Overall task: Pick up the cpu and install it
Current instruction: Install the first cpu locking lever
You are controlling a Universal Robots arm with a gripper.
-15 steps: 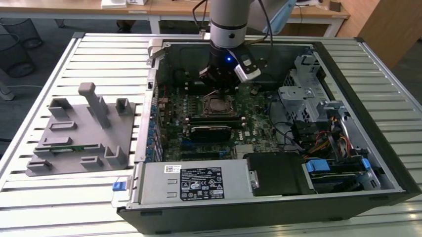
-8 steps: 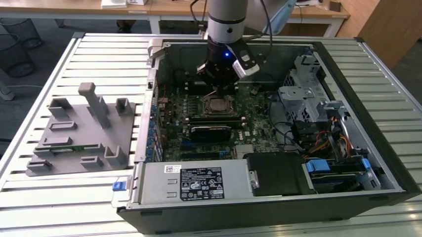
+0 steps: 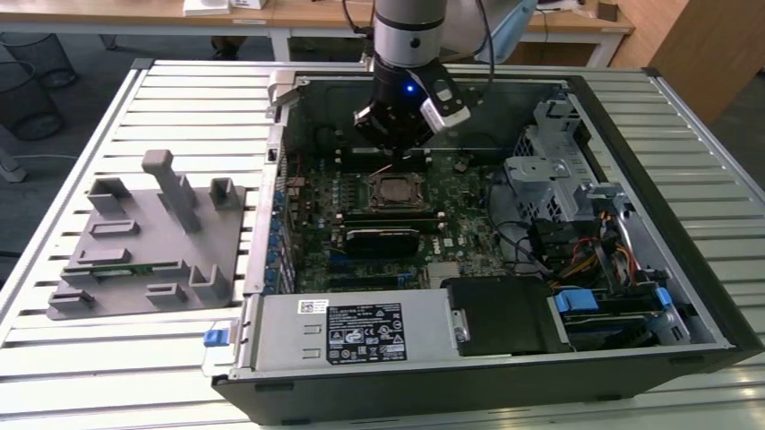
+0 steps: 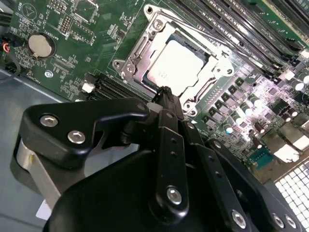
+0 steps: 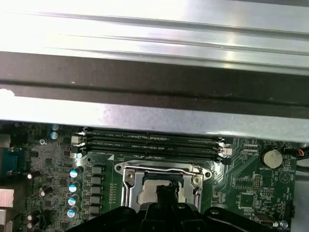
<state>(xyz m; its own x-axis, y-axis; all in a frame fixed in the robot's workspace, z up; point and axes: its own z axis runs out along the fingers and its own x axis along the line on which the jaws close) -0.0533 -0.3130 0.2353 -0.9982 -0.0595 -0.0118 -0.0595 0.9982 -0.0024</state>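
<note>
Install step, seating stage: cpu [image 4: 177,65] lies in the motherboard socket [image 4: 137,53]. Gripper [image 4: 164,93] hovers just above, fingers together, empty. Next: likely latching.

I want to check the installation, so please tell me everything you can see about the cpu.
The cpu is a flat square chip with a pale silver-grey metal top and a thin darker rim. It lies flat inside the metal socket frame on the green motherboard, in the open computer case. The gripper hovers just above one edge; the jaws look closed together, and whether they touch the chip cannot be told.
</note>
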